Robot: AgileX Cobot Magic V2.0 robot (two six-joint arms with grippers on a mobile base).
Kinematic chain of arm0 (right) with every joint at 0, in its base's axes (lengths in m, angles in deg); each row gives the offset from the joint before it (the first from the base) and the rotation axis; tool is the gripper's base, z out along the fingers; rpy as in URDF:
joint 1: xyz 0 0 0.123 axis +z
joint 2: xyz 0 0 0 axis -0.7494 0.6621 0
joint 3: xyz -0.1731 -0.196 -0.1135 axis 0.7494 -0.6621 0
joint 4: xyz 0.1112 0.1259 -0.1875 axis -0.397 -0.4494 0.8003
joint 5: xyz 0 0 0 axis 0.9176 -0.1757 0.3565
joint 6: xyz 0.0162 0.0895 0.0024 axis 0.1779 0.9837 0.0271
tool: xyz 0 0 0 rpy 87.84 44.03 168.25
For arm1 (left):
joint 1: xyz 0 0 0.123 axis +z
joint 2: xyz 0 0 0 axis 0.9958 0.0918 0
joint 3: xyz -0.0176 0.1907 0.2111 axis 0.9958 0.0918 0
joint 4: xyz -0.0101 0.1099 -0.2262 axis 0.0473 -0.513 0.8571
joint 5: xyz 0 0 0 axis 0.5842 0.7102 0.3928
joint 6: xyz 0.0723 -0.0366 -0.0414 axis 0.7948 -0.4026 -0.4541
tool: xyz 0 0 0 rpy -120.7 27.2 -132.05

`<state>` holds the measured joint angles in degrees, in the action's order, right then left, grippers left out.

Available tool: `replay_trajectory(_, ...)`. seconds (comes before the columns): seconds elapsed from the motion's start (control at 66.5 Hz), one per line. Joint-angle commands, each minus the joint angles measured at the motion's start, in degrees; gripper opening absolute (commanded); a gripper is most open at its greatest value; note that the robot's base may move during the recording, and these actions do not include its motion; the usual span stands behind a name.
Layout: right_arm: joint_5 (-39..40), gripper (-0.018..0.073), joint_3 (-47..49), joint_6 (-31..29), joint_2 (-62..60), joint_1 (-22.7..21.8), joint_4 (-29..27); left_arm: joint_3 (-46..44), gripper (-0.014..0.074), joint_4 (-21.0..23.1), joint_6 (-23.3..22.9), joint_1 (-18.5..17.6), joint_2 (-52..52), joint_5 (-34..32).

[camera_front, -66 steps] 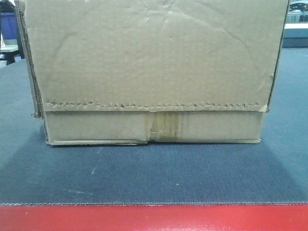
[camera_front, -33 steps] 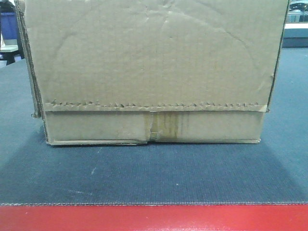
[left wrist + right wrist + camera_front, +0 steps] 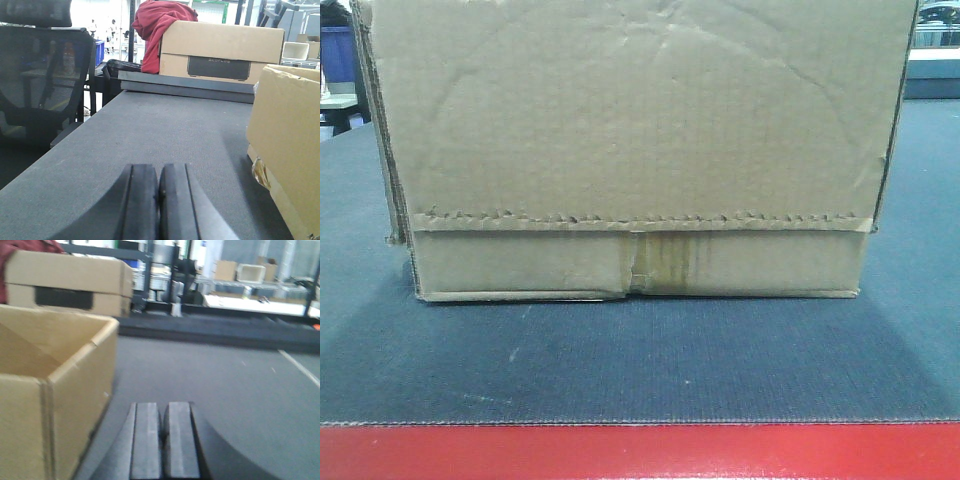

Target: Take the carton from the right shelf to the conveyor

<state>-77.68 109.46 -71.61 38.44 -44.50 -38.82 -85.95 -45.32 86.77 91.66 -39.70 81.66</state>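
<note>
Left of the carton, the left gripper sits low over the conveyor, its two dark pads pressed together with nothing between them. From this tool the box's side wall stands off to its right and slightly ahead, near but apart from the pads. Farther ahead, beyond the far end of the belt, a second cardboard box with a red cloth draped on it sits on a raised dark ledge, and a mesh office chair stands off to the tool's left.

Seen from the front, the carton rests flat on the dark textured conveyor, its perforated flap edge and yellowish tape strip facing the camera, with the red front edge below it. No arm touches it in this view.

On the other side, the right gripper is likewise closed on nothing, pads together, just above the belt. The carton lies to its left, near and apart, its top open.

Judging by this, the placing step looks finished: the box is on the belt and both tools are clear of it. What remains, probably, is to draw both arms back without brushing the carton's walls.
</note>
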Motion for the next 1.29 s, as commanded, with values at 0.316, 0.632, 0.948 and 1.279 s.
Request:
replay_trajectory(0.316,17.9,-0.0069,-20.1,-1.4,-7.2,-2.5,-3.0,-0.1,-0.0008,0.3,0.1,0.2,-0.3,-1.0)
replay_trajectory(0.632,15.8,-0.0069,-20.1,-1.4,-7.2,-2.5,-3.1,-0.1,-0.0008,0.3,0.1,0.2,-0.3,-1.0)
replay_trajectory(0.948,15.8,-0.0069,-20.1,-1.4,-7.2,-2.5,-3.1,-0.1,-0.0008,0.3,0.1,0.2,-0.3,-1.0)
replay_trajectory(1.279,15.8,-0.0069,-20.1,-1.4,-7.2,-2.5,-3.1,-0.1,-0.0008,0.3,0.1,0.2,-0.3,-1.0)
